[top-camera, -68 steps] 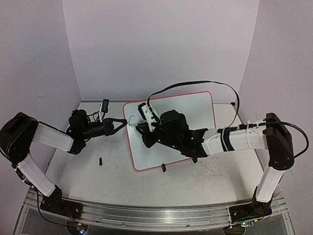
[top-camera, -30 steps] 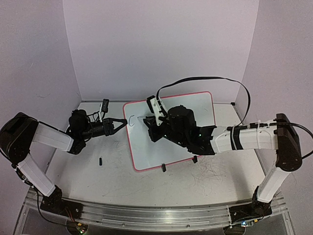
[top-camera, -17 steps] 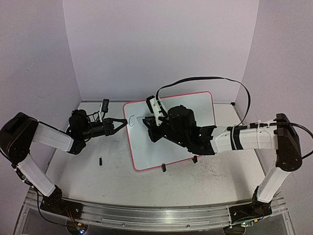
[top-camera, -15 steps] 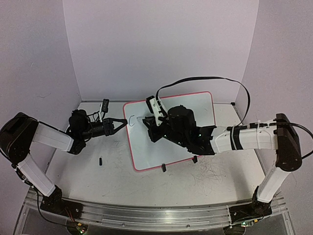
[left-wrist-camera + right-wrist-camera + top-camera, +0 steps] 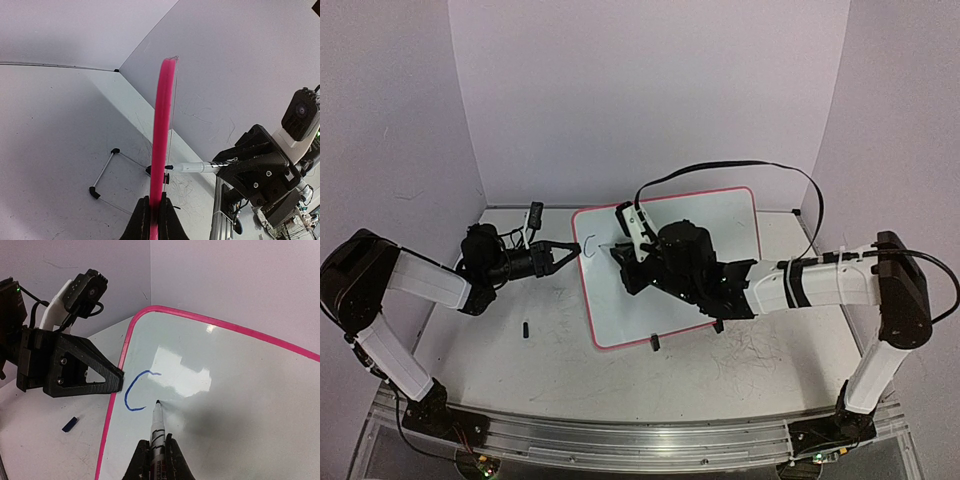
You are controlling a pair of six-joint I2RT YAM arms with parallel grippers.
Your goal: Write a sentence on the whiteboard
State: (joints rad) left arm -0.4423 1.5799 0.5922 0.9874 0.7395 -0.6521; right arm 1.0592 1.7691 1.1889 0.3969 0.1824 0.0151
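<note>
Two arms: bases at the bottom corners of the top view, both reaching up toward the middle of the frame.
Tabletop [image 5: 500,360]: scuffed grey-white, filling the lower half of the top view.
Small dark piece [image 5: 525,328]: lies loose on the tabletop at lower left, well apart from the board.
Clip foot [image 5: 654,343]: black, on the board's lower edge near the middle of the top view; a second one sits to its right, partly under the right arm.
Whiteboard [image 5: 730,225]: glossy white with a pink rim, in the centre of the top view, turned a little so that its left edge faces the left arm.
Left claw [image 5: 153,215]: clenched on the pink rim of the whiteboard's left edge; its own camera sees the rim edge-on, running up the middle of the frame.
Right claw [image 5: 155,452]: clenched around a marker [image 5: 158,425], above the board's upper left part.
Marker tip: touching the white surface just right of the blue stroke's lower end.
Sentence [image 5: 126,395]: one blue curved stroke shaped like a C, near the board's upper left corner, just inside the rim.
Cable [image 5: 720,167]: black, arching from the right claw over the board's top edge to the right.
Walls [image 5: 650,90]: plain pale lilac, across the top of the frame.
</note>
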